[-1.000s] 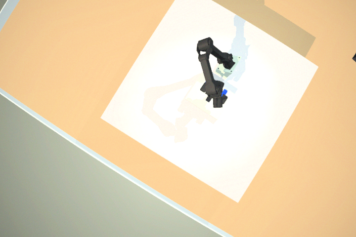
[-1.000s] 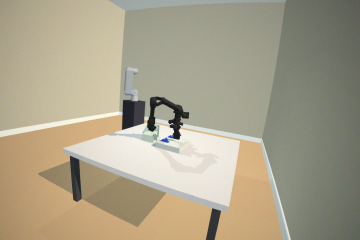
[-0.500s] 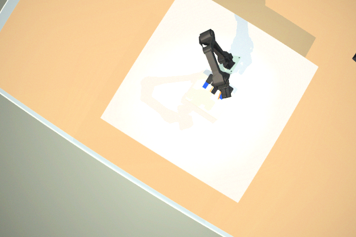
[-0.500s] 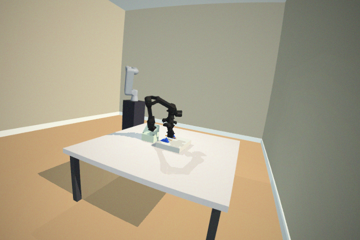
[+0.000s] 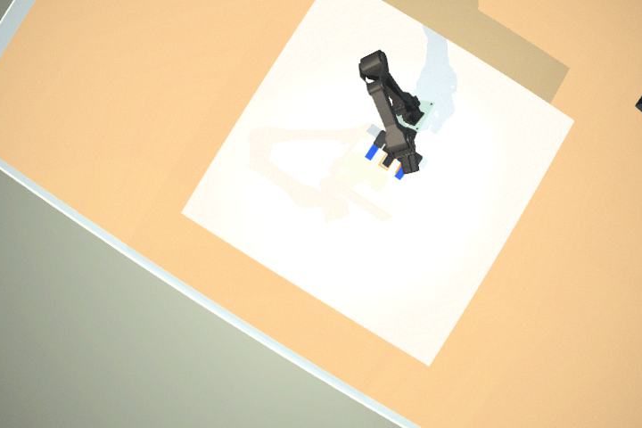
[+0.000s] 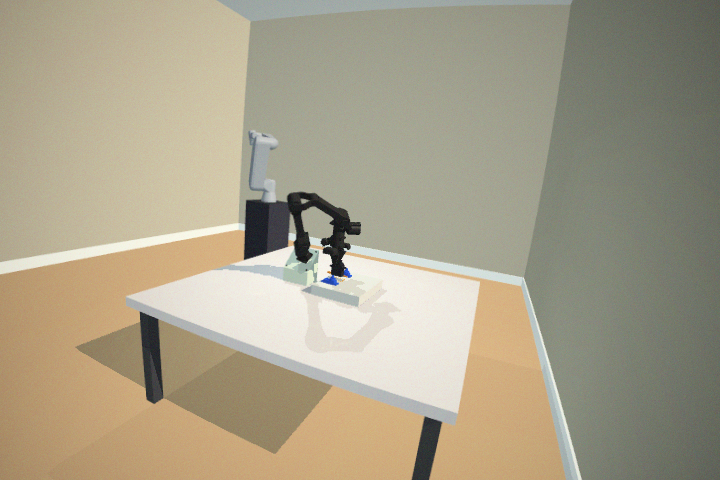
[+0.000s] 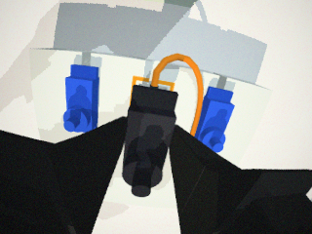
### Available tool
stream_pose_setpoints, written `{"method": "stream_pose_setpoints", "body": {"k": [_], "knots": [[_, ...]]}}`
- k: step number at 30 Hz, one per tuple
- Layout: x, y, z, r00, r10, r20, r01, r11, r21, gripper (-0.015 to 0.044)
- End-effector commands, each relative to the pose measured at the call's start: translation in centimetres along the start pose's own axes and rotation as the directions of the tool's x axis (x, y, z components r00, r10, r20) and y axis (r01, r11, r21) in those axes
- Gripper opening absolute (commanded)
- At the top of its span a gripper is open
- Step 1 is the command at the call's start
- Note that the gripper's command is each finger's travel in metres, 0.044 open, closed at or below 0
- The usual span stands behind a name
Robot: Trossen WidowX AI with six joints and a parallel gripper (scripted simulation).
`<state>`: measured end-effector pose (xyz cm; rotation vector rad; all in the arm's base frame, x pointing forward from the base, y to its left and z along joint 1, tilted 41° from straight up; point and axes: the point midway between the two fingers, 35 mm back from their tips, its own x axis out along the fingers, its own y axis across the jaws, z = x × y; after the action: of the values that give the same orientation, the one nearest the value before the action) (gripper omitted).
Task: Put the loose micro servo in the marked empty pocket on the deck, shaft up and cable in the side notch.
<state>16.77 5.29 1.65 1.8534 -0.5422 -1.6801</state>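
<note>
The gripper (image 7: 151,156) is clamping the dark micro servo (image 7: 148,138) by its body, hovering it at the orange-marked pocket (image 7: 144,82)'s six o'clock edge. It's looking light and rigid; its orange cable (image 7: 189,85) is arching stiffly toward one o'clock.

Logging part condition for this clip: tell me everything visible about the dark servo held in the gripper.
The dark grey box-shaped micro servo looks like matte plastic, with a rounded stub at its near end. The black gripper is shut on it, a finger on each side. A thin orange cable arcs from its far end. In the wrist view it overlaps the orange-outlined pocket, between two blue servos seated in the pale deck. Whether it touches the deck, and its mounting ears, cannot be made out.
</note>
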Motion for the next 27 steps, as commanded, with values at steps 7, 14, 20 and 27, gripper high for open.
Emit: {"method": "stream_pose_setpoints", "body": {"k": [7,14,20,27], "knots": [[1.0,-0.01,-0.13,1.0,0.001,-0.006,-0.001,1.0,-0.005,0.0],[1.0,-0.01,-0.13,1.0,0.001,-0.006,-0.001,1.0,-0.005,0.0],[1.0,0.06,-0.26,1.0,0.001,-0.006,-0.001,1.0,-0.005,0.0],[1.14,0.06,-0.26,1.0,0.001,-0.006,-0.001,1.0,-0.005,0.0]]}}
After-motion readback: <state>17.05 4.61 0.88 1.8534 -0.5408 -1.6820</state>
